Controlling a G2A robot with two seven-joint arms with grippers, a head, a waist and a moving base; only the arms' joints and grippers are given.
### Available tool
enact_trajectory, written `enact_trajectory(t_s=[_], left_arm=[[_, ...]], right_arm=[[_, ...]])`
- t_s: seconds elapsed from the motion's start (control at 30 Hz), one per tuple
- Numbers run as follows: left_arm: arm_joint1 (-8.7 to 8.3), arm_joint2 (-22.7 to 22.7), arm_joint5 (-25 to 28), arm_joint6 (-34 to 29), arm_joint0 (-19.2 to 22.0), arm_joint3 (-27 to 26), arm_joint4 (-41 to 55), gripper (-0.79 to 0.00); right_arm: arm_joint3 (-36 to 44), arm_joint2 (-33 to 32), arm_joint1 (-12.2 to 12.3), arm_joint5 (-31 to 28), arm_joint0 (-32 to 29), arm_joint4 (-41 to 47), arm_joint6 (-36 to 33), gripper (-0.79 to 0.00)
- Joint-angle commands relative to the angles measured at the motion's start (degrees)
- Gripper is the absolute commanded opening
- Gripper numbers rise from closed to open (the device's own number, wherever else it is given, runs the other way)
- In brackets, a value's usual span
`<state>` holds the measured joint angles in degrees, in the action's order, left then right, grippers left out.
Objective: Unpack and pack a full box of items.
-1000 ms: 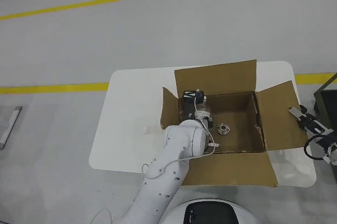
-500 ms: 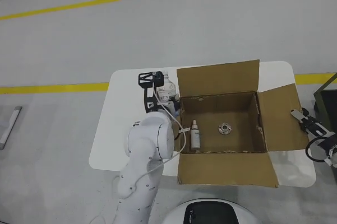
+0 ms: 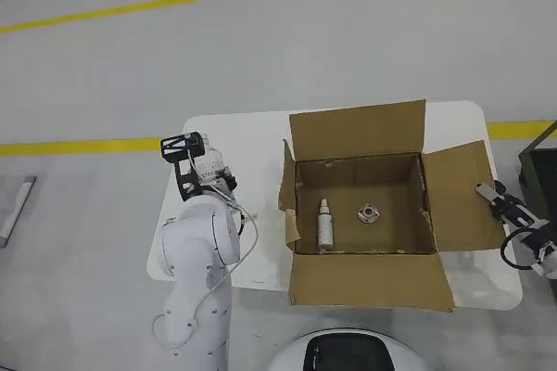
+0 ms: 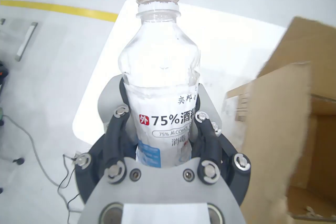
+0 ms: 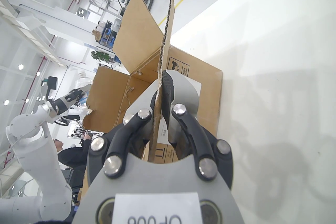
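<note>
While a second ago it was down inside the cardboard box at the box's 9 o'clock wall, the left end effector now hangs above the white desk, well out toward 9 o'clock from the box and near the desk's 10 o'clock corner. Half a second ago it was about midway, just off the box's 10 o'clock corner. Its fingers are clenched on a clear plastic bottle with a white cap, gripping it around the labelled middle so that the neck and cap stick out past the fingertips. With the arm out of the box, the floor of the box is uncovered. A small spray bottle lies there near the 9 o'clock wall, and a round metal part lies just beside it toward 3 o'clock, apart from it. The left flap, spread outward a second ago, now stands nearer upright. Across at 3 o'clock, the right end effector has kept its place, pinched shut on the edge of the right flap, which lies folded outward over the desk.
</note>
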<state>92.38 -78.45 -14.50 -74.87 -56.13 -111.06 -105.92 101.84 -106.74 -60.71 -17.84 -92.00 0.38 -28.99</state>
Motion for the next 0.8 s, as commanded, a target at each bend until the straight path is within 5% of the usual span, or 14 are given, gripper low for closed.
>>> enact_trajectory(t_s=[0.0,0.4,0.77], left_arm=[[-0.26,-1.0,1.8,0.2,-1.4,3.1,-2.1,-0.785],[-0.51,-2.6,3.6,5.0,-6.4,15.9,-1.6,-0.785],[-0.21,-1.8,4.4,9.5,-6.1,23.9,3.1,-0.785]], right_arm=[[-0.1,0.0,0.0,-0.1,-0.1,0.0,0.0,-0.785],[-0.5,0.2,0.0,-0.4,0.1,0.0,-0.5,-0.785],[-0.6,0.4,0.1,-0.5,0.4,-0.2,-1.2,-0.785]])
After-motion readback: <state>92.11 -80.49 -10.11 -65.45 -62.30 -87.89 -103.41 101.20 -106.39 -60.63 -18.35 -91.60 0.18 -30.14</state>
